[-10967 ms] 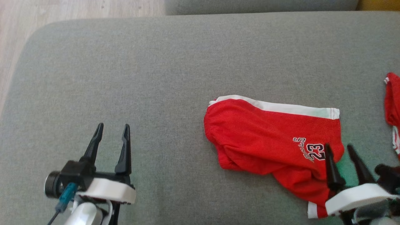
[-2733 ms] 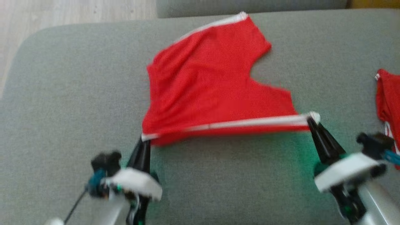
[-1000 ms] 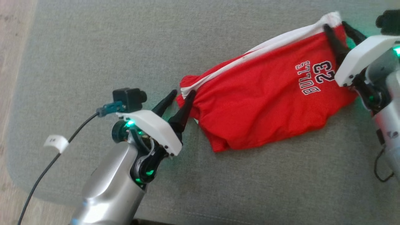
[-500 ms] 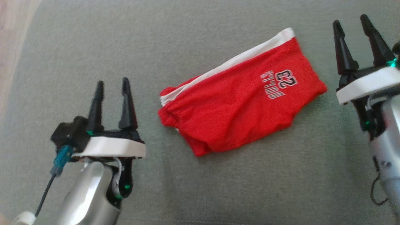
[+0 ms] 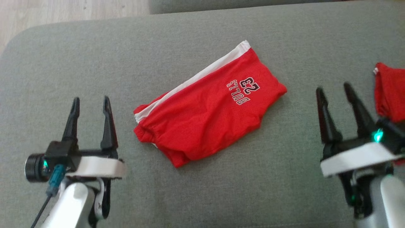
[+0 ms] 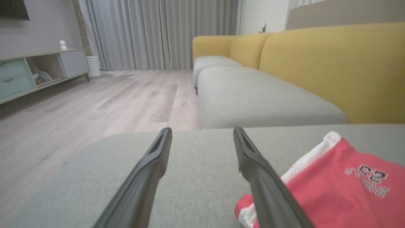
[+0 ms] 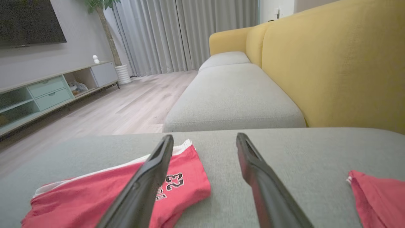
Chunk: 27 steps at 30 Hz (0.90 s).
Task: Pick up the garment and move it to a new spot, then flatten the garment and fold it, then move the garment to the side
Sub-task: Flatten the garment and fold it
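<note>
Bare grey cushion (image 5: 79, 57) is lying open on every side of the folded red shorts (image 5: 205, 120), giving me a wide strip between them and my left gripper (image 5: 91, 98) and another between them and my right gripper (image 5: 333, 87). I am holding both sets of fingers spread, touching nothing. A second red garment (image 5: 390, 91) is crowding my right gripper's outer side, and the yellow backrest (image 7: 332, 63) is rising beyond the cushion there.
</note>
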{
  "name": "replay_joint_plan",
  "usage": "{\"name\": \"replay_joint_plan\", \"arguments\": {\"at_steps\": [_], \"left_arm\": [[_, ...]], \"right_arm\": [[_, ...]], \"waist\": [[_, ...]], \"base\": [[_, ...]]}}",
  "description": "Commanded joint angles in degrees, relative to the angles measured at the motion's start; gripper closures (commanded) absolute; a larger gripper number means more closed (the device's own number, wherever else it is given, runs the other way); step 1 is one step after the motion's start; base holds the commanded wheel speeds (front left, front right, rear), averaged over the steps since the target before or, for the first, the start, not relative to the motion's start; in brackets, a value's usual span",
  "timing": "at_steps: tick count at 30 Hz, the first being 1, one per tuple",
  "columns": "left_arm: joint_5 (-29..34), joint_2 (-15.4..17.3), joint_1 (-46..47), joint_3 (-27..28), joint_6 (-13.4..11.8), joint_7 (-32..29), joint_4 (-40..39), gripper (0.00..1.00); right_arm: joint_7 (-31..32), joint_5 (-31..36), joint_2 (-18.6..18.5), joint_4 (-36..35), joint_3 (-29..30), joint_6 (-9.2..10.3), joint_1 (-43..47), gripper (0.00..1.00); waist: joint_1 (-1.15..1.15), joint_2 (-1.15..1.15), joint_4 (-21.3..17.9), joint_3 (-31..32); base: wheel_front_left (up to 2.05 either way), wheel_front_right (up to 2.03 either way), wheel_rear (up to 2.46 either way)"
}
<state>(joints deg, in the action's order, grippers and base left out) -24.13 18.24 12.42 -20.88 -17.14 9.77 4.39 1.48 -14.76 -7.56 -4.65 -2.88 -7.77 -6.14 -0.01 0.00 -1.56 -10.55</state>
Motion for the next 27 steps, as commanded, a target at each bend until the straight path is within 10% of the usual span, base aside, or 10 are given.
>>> {"name": "replay_joint_plan", "arguments": {"at_steps": [1,27], "left_arm": [[0.5,2.3,0.5,1.5,-0.4,-1.1,-1.9,0.00],[-0.9,3.2,-1.6,-0.1,-1.1,-5.7,-2.6,0.00]], "right_arm": [[0.9,0.6,0.5,-3.3,-0.6,0.28,0.3,0.00],[7.2,2.3,0.8,-7.6,2.1,0.28,5.8,0.00]], "waist": [[0.01,0.00,-0.4,0.4],[0.01,0.00,1.5,-0.4]], "base": [[0.00,0.00,0.00],[0.00,0.00,0.00]]}}
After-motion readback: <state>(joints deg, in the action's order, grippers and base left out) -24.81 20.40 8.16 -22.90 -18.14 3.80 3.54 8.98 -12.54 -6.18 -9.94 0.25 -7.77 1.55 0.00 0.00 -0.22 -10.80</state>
